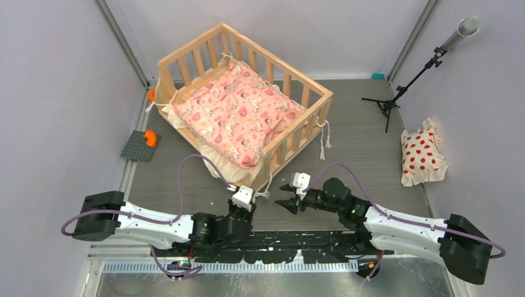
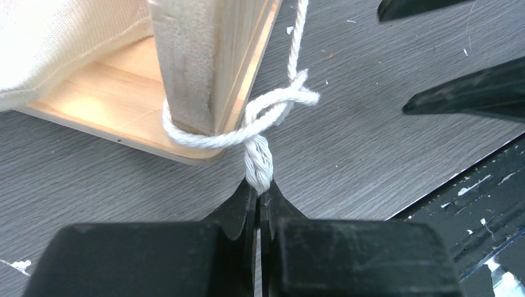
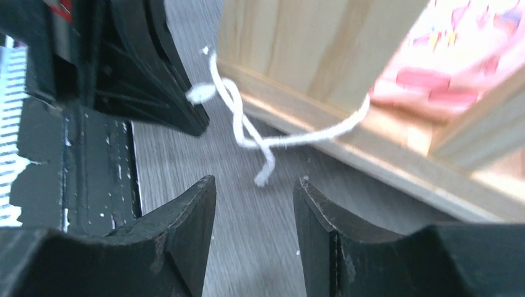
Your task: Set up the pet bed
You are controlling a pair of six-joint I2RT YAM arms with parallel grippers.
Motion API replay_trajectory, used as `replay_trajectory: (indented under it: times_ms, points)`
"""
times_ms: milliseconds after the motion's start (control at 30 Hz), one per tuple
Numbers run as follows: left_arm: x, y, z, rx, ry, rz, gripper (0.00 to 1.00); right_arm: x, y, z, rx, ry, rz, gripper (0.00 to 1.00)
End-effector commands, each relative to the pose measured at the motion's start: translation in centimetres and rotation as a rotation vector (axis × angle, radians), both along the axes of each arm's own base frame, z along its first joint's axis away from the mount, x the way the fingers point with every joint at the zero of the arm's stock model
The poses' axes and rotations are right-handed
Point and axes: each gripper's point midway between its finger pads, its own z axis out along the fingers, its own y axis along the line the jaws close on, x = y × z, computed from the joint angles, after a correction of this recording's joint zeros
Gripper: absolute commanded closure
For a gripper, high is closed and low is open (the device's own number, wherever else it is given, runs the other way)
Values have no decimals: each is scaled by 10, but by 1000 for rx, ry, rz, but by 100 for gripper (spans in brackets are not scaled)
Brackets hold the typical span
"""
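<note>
Pale wood marks the pet bed (image 1: 325, 99), which in the top view sits on the grey table (image 1: 359, 124) toward 11 o'clock from its middle, with the near corner pointing to 6 o'clock at the arms. A pink cartoon-print cushion (image 1: 241, 111) fills it. A white pillow with red dots (image 1: 422, 154) lies well apart at 3 o'clock. The left gripper (image 1: 252, 193) is at 7 o'clock of that corner and the right gripper (image 1: 286, 195) at 5 o'clock.

In the left wrist view the jaws are pressed together on the cream tie cord (image 2: 259, 164). Its loop runs round the foot of the corner post (image 2: 198, 62) and crosses in a loose knot at 1 o'clock of the pinch.

In the right wrist view the jaws stand apart and hold nothing. The free end (image 3: 265, 167) dangles just beyond them at 12 o'clock.

The step looks like tying the cushion to the post. To do it well, I judge the left should hold its strand taut while the right closes on the free end near the knot. The right should then draw away level with the table, snugging the knot without lifting the bed.
</note>
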Motion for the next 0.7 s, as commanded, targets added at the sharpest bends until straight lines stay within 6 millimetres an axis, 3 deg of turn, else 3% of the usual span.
replay_trajectory:
  times_ms: [0, 500, 667]
  points:
    - [5, -8, 16, -38, -19, 28, 100, 15, -5, 3, 123, 42, -133, 45]
    - [5, -5, 19, -45, -21, 29, 100, 38, 39, -21, 260, 91, -133, 40]
    - [6, -1, 20, -53, -22, 33, 100, 43, 45, -23, 253, 84, -135, 40]
